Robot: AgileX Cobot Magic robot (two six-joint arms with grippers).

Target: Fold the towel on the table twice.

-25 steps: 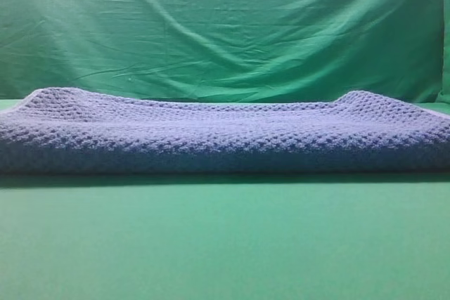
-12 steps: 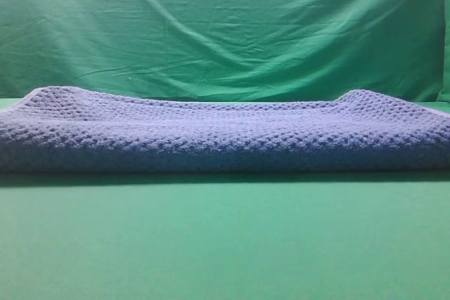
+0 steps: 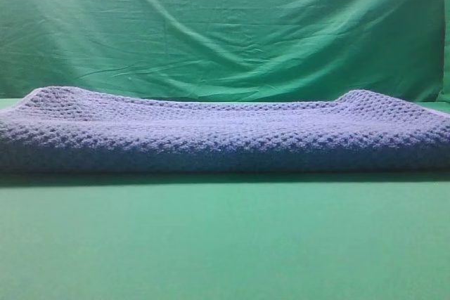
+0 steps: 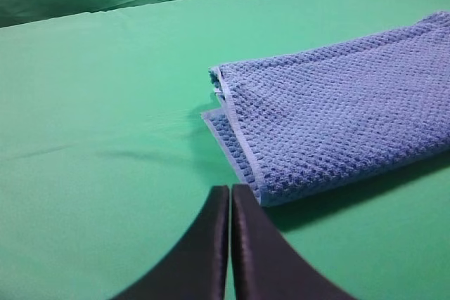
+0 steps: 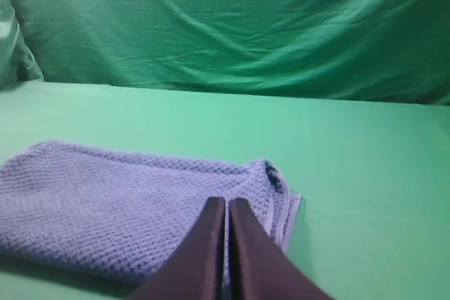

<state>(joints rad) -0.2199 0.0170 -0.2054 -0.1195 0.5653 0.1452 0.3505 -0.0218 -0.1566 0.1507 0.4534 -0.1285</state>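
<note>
Exterior high view: towel (image 3: 225,135) lies across the table (image 3: 225,244) as a long flat layered band, backdrop (image 3: 225,26) behind; no arms visible here.
Towel state: folded – stacked layers with pale trim show at its end in the left wrist view (image 4: 337,117); looks like at least one fold done, cannot tell if two.
Left to do: possibly the second fold, else nothing.
Left gripper (image 4: 230,198): fingers pressed together, empty, just beside towel's near corner – not touching.
Right gripper (image 5: 226,209): pressed together, empty, over the towel's end (image 5: 126,201).
Wrist-only detail: layered ends, small shadowed fold opening.
</note>
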